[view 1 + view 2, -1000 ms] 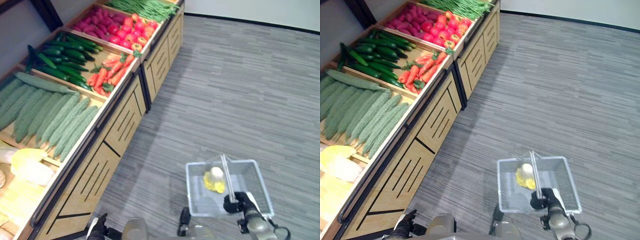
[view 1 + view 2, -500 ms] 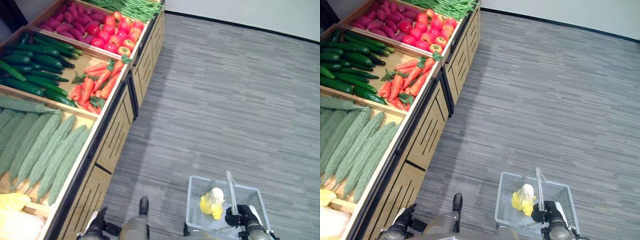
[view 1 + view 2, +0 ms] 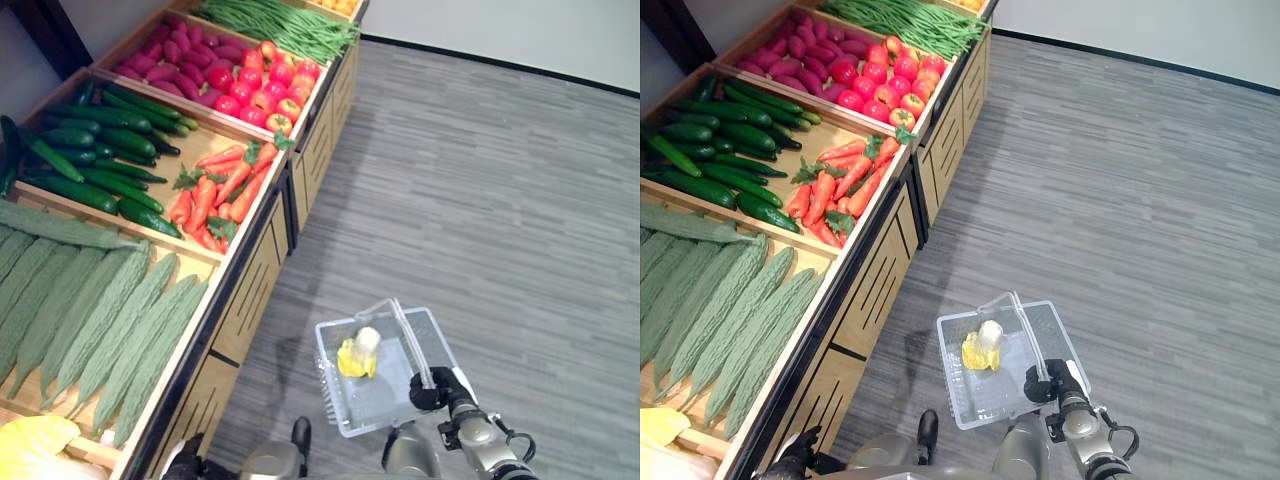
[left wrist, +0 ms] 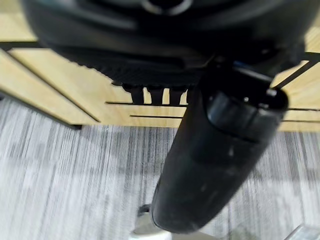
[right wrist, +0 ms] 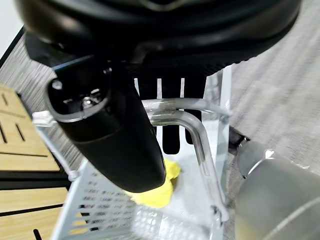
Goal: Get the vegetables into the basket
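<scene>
Right hand [image 3: 432, 390]: dark, fingers curled round the basket's handle [image 5: 192, 131], a clear bent bar; seen at 5 o'clock in the eye views.

Basket [image 3: 335, 395]: clear plastic, rectangular, walls of fine mesh, carried over the floor at about 6 o'clock, just beside the display stand's front.

Vegetable [image 3: 356, 356] in the basket: one piece, crinkled yellow leaves with a pale cream stem end, lying toward the basket's 11 o'clock corner.

Left hand [image 3: 186, 462]: dark, at 7 o'clock on the bottom edge, close by the stand's front; its own wrist view shows fingers [image 4: 152, 93] spread open and nothing in them.

Display stand [image 3: 250, 290]: pale wood with black slots and black frame edges, running from 7 o'clock to 12 o'clock, divided into trays.

Tray contents, near to far:
- yellow leafy heads [image 3: 35, 443], 8 o'clock;
- bitter gourds [image 3: 95, 310], long, pale green, bumpy skin;
- cucumbers [image 3: 90, 150], dark green, smooth, slim;
- carrots [image 3: 222, 185], orange, tapered, with green tops;
- sweet potatoes [image 3: 180, 55], purplish-red, oval;
- apples [image 3: 265, 85], red, round, glossy;
- green beans [image 3: 285, 22], thin, heaped, 12 o'clock.

Floor [image 3: 480, 200]: grey, finely striped planking, from 1 o'clock to 5 o'clock.
</scene>
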`<state>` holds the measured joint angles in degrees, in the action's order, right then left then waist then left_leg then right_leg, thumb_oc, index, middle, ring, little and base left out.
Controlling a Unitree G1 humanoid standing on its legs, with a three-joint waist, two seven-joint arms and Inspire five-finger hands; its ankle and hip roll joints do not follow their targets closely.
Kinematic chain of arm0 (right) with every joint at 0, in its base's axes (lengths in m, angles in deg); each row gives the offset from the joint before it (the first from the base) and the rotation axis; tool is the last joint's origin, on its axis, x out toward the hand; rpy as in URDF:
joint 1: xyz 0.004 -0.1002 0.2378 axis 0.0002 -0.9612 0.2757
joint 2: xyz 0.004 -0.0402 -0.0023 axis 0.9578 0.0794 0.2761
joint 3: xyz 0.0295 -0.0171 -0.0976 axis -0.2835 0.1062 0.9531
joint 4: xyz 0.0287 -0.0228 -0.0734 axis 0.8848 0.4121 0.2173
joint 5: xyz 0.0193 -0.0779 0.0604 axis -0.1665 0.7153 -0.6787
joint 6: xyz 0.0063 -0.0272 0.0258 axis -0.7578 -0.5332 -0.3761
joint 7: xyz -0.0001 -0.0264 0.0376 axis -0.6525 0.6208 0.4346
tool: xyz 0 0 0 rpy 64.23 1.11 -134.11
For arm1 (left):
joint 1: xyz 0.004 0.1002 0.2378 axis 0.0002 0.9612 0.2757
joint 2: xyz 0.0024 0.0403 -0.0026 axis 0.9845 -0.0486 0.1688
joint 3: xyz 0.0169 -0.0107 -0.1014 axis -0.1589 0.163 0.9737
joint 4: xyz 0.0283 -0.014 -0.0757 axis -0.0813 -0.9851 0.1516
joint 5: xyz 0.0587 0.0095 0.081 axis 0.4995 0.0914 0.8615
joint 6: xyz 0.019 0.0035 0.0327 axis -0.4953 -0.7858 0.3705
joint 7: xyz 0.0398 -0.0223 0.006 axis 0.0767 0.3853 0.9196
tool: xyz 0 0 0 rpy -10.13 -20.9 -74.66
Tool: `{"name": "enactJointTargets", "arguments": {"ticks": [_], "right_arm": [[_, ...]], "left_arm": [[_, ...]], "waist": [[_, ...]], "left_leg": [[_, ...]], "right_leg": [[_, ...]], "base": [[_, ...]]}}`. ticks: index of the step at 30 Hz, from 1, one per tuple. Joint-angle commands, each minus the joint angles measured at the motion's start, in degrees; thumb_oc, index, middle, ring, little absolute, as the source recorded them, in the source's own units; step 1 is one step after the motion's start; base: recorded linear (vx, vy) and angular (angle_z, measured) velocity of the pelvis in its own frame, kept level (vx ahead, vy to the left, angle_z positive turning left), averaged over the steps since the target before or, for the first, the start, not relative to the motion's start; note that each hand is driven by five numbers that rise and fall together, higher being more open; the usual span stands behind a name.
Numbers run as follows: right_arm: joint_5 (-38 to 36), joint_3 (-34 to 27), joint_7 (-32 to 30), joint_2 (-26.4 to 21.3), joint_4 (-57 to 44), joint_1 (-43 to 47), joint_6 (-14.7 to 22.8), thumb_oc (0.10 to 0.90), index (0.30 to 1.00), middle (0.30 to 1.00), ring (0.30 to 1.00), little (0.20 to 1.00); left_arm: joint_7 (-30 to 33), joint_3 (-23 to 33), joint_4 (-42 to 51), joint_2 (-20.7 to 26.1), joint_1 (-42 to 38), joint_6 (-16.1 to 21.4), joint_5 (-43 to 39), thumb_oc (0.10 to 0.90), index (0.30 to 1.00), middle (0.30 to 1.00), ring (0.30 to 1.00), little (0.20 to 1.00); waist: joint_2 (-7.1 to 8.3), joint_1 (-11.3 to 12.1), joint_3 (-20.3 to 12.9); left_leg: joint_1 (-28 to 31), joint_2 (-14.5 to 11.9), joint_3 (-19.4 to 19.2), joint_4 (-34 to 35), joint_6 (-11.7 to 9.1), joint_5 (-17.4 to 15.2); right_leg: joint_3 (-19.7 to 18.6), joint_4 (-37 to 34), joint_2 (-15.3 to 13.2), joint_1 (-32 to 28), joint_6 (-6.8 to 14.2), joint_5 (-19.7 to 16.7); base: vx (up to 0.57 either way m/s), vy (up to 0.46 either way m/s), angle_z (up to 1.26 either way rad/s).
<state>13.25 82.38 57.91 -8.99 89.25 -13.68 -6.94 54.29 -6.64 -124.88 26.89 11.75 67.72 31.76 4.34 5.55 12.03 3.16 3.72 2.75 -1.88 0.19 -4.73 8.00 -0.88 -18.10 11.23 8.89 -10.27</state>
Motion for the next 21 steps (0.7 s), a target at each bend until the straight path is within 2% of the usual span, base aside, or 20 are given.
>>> {"name": "enactJointTargets", "arguments": {"ticks": [1, 2, 4, 5, 7, 8, 10, 11, 12, 13, 14, 16, 21], "right_arm": [[-0.6, -1.6, -1.8, -7.7, -3.7, 3.0, 4.2, 0.4, 0.3, 0.3, 0.3, 0.3], [-0.6, -1.6, -1.8, -7.7, -3.7, 3.0, 4.2, 0.4, 0.3, 0.3, 0.3, 0.3], [-1.6, -1.6, -1.8, -9.1, -4.4, 2.1, 4.6, 0.4, 0.3, 0.3, 0.3, 0.3], [-1.7, -2.3, -2.9, -9.6, -3.7, 1.3, 4.5, 0.4, 0.3, 0.3, 0.3, 0.3], [-2.0, -3.0, -3.5, -9.8, -3.0, 0.7, 4.0, 0.4, 0.3, 0.3, 0.3, 0.3], [-2.3, -3.4, -3.8, -9.8, -2.2, 0.6, 3.9, 0.4, 0.3, 0.3, 0.3, 0.3], [-2.7, -4.0, -4.0, -9.9, -1.8, 0.4, 3.6, 0.4, 0.3, 0.3, 0.3, 0.3], [-2.4, -4.0, -3.8, -10.0, -2.3, -0.1, 3.5, 0.4, 0.3, 0.3, 0.3, 0.3], [-2.0, -3.8, -3.7, -10.1, -2.7, -0.2, 3.5, 0.4, 0.3, 0.3, 0.3, 0.3], [-2.0, -3.8, -3.7, -10.1, -2.7, -0.3, 3.5, 0.4, 0.3, 0.3, 0.3, 0.3], [-1.5, -3.5, -3.8, -10.0, -2.4, 0.0, 3.5, 0.4, 0.3, 0.3, 0.3, 0.3], [-0.4, -2.3, -3.6, -9.6, -2.5, 0.7, 3.7, 0.4, 0.3, 0.3, 0.3, 0.3], [0.5, -2.6, -3.6, -8.4, -2.8, 0.2, 3.6, 0.4, 0.3, 0.3, 0.3, 0.3]], "left_arm": [[0.0, 1.8, -0.8, -1.2, 0.0, 0.6, -1.5, 0.9, 1.0, 1.0, 1.0, 1.0], [0.0, 1.8, -0.8, -1.2, 0.1, 0.6, -1.5, 0.9, 1.0, 1.0, 1.0, 1.0], [0.3, 2.7, -0.6, -2.7, 0.7, 0.3, -3.8, 0.9, 1.0, 1.0, 1.0, 1.0], [0.6, 4.0, 0.0, -4.2, -0.7, -0.1, -8.2, 0.9, 1.0, 1.0, 1.0, 1.0], [1.2, 4.0, 0.6, -4.4, -1.0, -0.5, -8.8, 0.9, 1.0, 1.0, 1.0, 1.0], [1.3, 3.8, 0.6, -4.3, -1.4, -0.8, -8.3, 0.9, 1.0, 1.0, 1.0, 1.0], [1.2, 3.0, 0.8, -4.3, -1.6, -0.9, -7.2, 0.9, 1.0, 1.0, 1.0, 1.0], [0.9, 2.1, 1.2, -4.4, -1.5, -0.9, -5.6, 0.9, 1.0, 1.0, 1.0, 1.0], [1.1, 1.8, 1.4, -4.4, -1.3, -1.0, -4.9, 0.9, 1.0, 1.0, 1.0, 1.0], [1.1, 1.8, 1.4, -4.4, -1.3, -1.0, -4.8, 0.9, 1.0, 1.0, 1.0, 1.0], [1.4, 1.6, 1.1, -4.5, -1.2, -0.9, -4.0, 0.9, 1.0, 1.0, 1.0, 1.0], [1.3, 1.4, 1.0, -4.3, -1.1, -0.5, -3.7, 0.9, 1.0, 1.0, 1.0, 1.0], [1.2, 1.0, 0.3, -3.7, -0.5, -0.8, -1.5, 0.9, 1.0, 1.0, 1.0, 1.0]], "waist": [[-2.02, 0.7, -2.6], [-2.11, 0.6, -2.6], [-2.68, 1.1, -2.5], [-2.27, 1.0, -1.4], [-2.47, 0.7, -1.1], [-2.36, 0.6, -1.3], [-2.4, 0.8, -1.6], [-2.77, 0.8, -2.5], [-2.92, 1.1, -2.9], [-2.84, 1.2, -2.8], [-3.2, 1.8, -3.2], [-3.55, 3.3, -3.7], [-2.36, 3.2, -5.3]], "left_leg": [[-2.3, -9.3, 2.3, -4.1, -5.6, 3.0], [-2.3, -9.3, 2.4, -4.1, -5.6, 3.0], [-4.3, -11.7, 4.1, -9.8, -7.5, 8.0], [-8.6, -13.0, 1.6, -17.4, -7.8, 12.3], [-10.3, -15.0, -2.8, -19.7, -7.8, 13.9], [-11.7, -15.1, -4.5, -18.8, -7.8, 14.4], [-14.4, -13.9, -6.9, -16.4, -7.7, 13.1], [-16.5, -12.9, -11.2, -10.0, -6.7, 11.5], [-17.0, -12.4, -12.3, -7.2, -6.6, 12.0], [-16.6, -12.3, -12.5, -7.0, -6.6, 11.9], [-16.8, -11.8, -12.9, -2.8, -6.6, 13.6], [-18.4, -11.1, -9.8, 0.7, -7.4, 17.1], [-16.5, -9.9, -10.6, 0.7, -5.3, 14.9]], "right_leg": [[3.5, 4.7, 3.8, -2.4, 2.0, 1.5], [3.6, 4.7, 3.8, -2.5, 2.0, 1.5], [6.1, 5.4, 6.5, -4.5, -0.7, 5.3], [8.8, 5.7, 7.3, -7.5, -3.1, 7.9], [11.1, 5.0, 8.3, -10.2, -4.0, 9.6], [12.1, 4.2, 8.3, -11.2, -4.0, 9.7], [13.7, 2.1, 8.4, -13.0, -3.5, 9.7], [15.1, 0.3, 8.7, -14.1, -2.8, 9.9], [15.2, -0.2, 9.0, -14.5, -2.7, 10.1], [15.0, -0.2, 9.0, -14.7, -2.7, 10.2], [14.8, -0.8, 9.5, -15.3, -2.3, 10.3], [13.5, -0.8, 10.5, -16.9, -2.0, 11.3], [12.1, 1.9, 9.3, -18.2, -1.4, 13.2]], "base": [[0.4, -0.444, 0.63], [0.38, -0.494, 0.67], [0.31, -0.513, 0.66], [0.26, -0.536, 0.2], [0.16, -0.34, 0.61], [0.12, -0.19, 0.9], [0.16, -0.103, 0.83], [0.24, -0.011, 0.54], [0.2, 0.009, 0.24], [0.17, 0.053, 0.2], [0.18, 0.063, 0.1], [0.33, 0.112, -0.47], [0.22, 0.121, -0.35]]}}
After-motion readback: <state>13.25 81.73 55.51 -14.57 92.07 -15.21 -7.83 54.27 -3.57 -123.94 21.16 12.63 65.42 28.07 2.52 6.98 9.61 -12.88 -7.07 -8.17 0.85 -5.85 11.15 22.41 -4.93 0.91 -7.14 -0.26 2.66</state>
